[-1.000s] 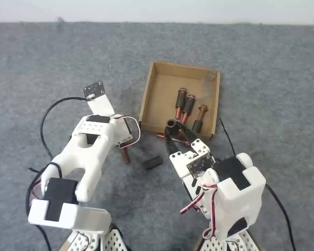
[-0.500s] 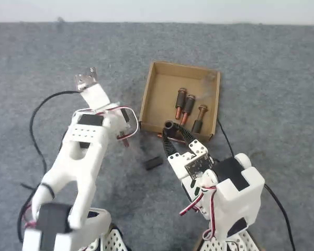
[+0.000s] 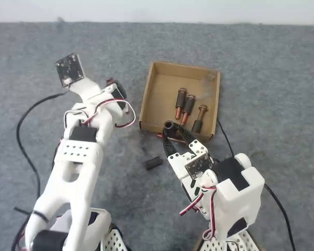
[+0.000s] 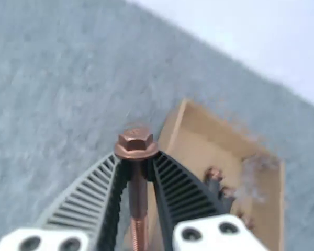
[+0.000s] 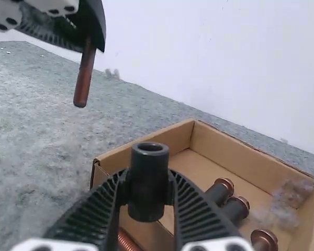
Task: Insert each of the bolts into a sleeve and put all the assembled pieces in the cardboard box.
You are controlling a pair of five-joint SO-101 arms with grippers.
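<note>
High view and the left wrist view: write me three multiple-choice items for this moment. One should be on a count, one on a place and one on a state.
1. How many assembled pieces lie in the cardboard box?
A. one
B. three
C. five

2. Where is the loose sleeve?
A. inside the box
B. on the grey mat, outside the box on the arms' side
C. on top of an arm

3. What is the left gripper holding?
A. nothing, it is open
B. a black sleeve
C. a copper bolt

Answers:
1 B: three bolts in sleeves lie side by side on the box floor.
2 B: the sleeve lies on the mat, apart from the box wall.
3 C: the gripper is closed on the bolt's shank, just under its hex head.
</note>
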